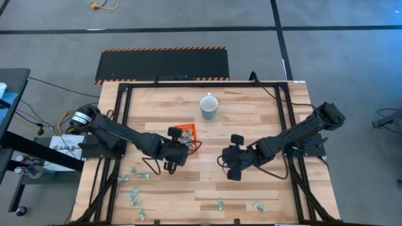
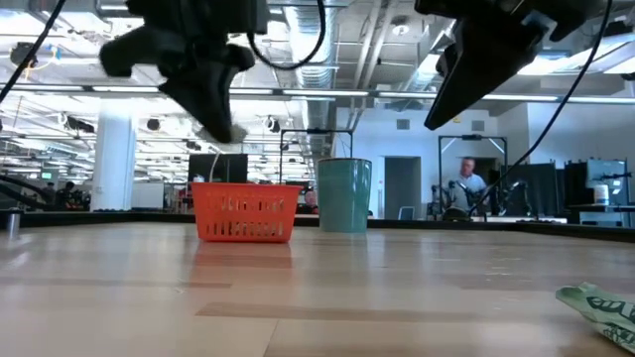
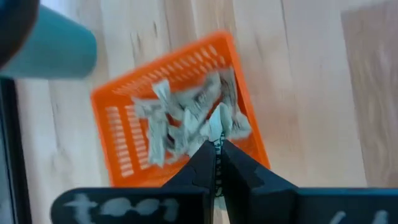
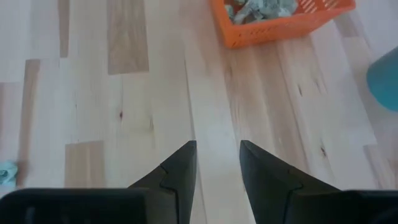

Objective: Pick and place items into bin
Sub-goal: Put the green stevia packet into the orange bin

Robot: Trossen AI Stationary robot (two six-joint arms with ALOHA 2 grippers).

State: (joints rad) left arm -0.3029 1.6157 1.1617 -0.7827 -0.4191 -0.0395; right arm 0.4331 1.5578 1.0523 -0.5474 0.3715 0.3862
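The left hand (image 3: 216, 155) is held over the bin (image 3: 124, 130), fingers pinched on an item (image 3: 216, 126). More items (image 1: 134, 196) are scattered on the bench (image 1: 251, 119). The right hand (image 4: 217, 163) is kept apart, fingers parted, empty.

A pale blue mug (image 1: 209, 106) stands upright on the wooden table (image 1: 251, 125); beyond, perhaps a person (image 2: 466, 183).

Pale wooden bench (image 4: 137, 81) of jointed planks, smooth with a soft sheen. Bright orange slotted plastic bin (image 3: 124, 134), slightly glossy. Crinkled, papery green-and-white wrapped items (image 3: 186, 118) heaped inside. Smooth, matt-looking blue-white mug (image 1: 209, 107). Dark matt plastic fingers (image 4: 177, 171).
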